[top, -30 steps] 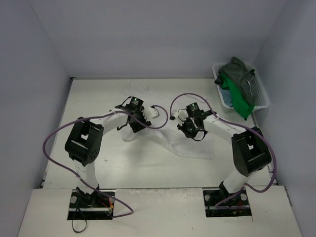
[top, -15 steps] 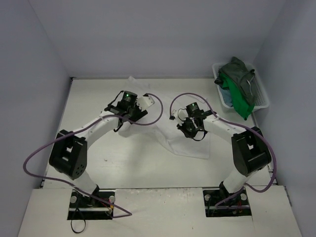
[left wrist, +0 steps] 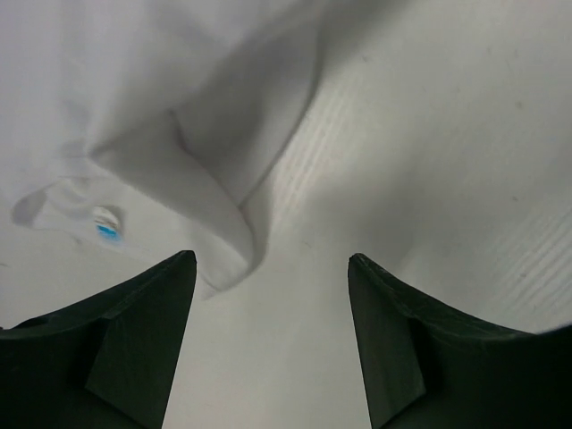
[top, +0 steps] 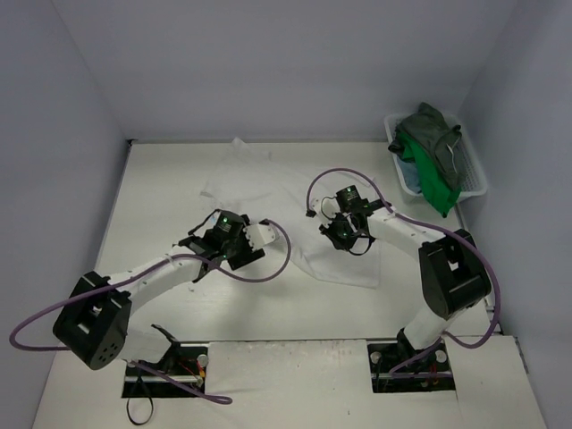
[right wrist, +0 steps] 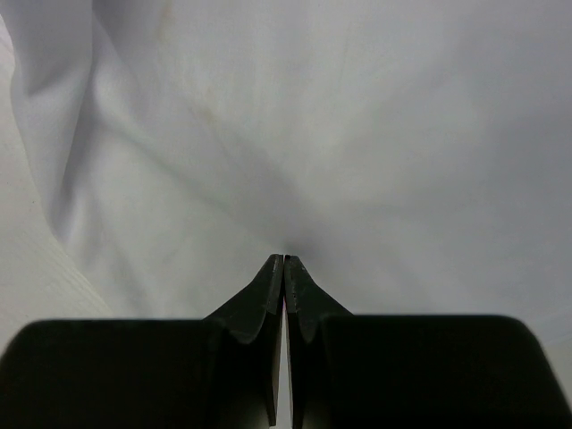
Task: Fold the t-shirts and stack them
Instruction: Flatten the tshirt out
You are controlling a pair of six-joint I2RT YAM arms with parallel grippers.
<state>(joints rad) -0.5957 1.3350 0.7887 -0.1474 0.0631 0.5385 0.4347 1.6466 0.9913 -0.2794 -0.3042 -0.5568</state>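
Moved: our left pincer (left wrist: 268, 259) has drawn back nearward, off the shirt (top: 277, 183).
Left pincer: wide, empty; shirt hem just ahead-left.
Right pincer (right wrist: 284, 259): closed, pinching the shirt; we judge it anchors the cloth for flattening.

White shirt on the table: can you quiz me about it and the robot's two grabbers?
1. True or false: the left gripper is open, holding nothing.
2. What does the right gripper pinch? A the white t-shirt; B a sock; C nothing.
3. Fill in: the bright green t-shirt lies in the white ____.
Key: 1 true; 2 A; 3 basket.
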